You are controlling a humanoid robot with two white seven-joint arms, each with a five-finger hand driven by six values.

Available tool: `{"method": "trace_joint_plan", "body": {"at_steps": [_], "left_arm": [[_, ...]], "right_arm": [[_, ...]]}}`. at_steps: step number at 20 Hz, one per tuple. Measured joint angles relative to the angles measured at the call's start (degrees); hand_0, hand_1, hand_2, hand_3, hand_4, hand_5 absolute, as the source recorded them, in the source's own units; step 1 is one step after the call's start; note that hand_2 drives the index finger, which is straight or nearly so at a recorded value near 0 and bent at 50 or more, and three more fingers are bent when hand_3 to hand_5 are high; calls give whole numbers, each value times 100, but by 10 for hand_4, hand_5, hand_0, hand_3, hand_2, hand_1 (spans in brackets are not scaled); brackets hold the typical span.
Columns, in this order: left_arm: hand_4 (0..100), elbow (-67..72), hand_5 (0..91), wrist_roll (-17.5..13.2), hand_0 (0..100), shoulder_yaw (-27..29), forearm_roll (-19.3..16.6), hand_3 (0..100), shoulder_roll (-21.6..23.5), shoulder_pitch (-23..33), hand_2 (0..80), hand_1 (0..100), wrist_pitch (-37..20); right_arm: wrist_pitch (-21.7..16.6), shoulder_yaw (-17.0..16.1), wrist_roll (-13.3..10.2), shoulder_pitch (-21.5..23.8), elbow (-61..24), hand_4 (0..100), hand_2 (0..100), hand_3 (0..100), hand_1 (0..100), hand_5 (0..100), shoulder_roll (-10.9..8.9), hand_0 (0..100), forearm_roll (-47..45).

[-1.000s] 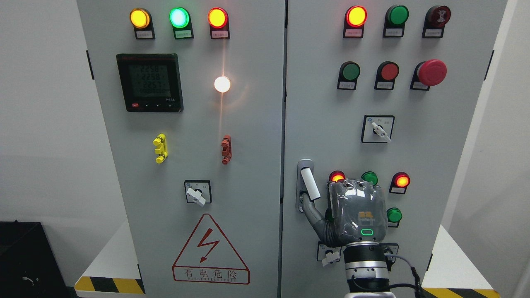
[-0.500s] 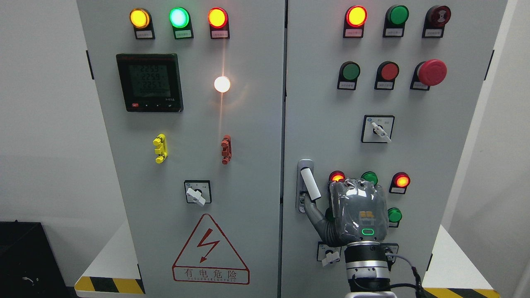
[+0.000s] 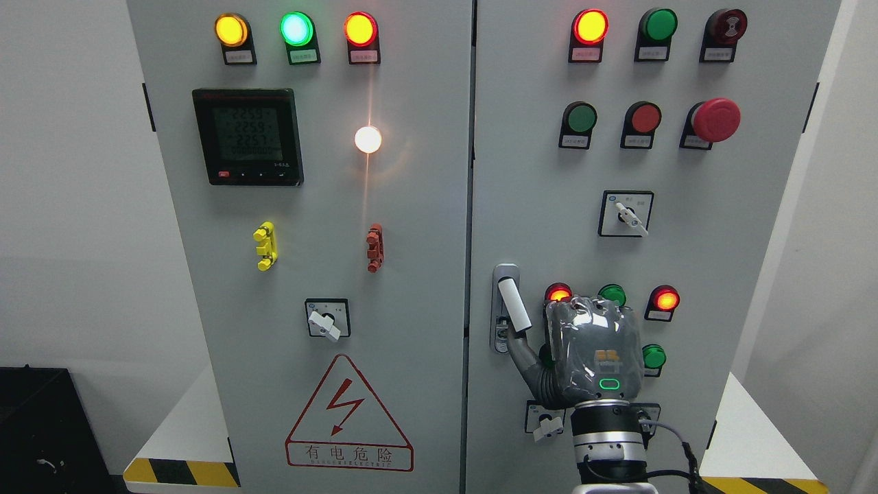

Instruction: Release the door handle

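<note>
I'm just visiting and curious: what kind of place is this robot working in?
Probably an industrial or electrical training room: a grey control cabinet with indicator lamps, a digital meter and a high-voltage warning triangle.

The right hand (image 3: pixel 593 357) blocks its own fingers, so can't say if they're curled. It also covers part of a green lamp (image 3: pixel 611 294). Button labels are too tiny to read, and the cabinet (image 3: pixel 425 206) runs off the top.

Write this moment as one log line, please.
right hand | thumb by door handle base | handle not gripped | cabinet door shut | left arm unseen
</note>
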Motion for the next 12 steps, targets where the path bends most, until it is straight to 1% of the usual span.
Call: {"method": "trace_joint_plan", "body": {"at_steps": [12], "left_arm": [[0,0,0,0,120,0,0,0,0,0,0,556,0]], "right_arm": [[-10,-54,31,3,-25,1000,942,1000,340,939,3,500,3]]}}
